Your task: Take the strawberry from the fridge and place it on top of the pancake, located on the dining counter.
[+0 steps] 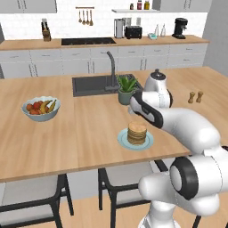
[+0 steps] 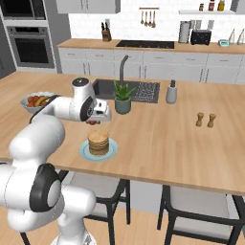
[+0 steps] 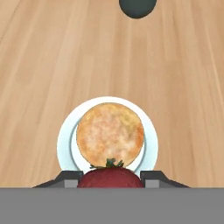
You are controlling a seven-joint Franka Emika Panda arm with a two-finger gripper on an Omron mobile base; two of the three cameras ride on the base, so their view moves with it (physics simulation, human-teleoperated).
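Strawberry (image 3: 110,178) clamped in gripper (image 3: 110,180), above pancake (image 3: 110,134) on dining counter (image 3: 175,78)

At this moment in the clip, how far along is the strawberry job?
Done: the strawberry is out of the fridge and carried to the dining counter. In hand: the gripper is shut on it, hovering above the pancake, which sits just ahead of the fruit in the hand view. Left: centre over the stack, lower, release; the top pancake is bare.
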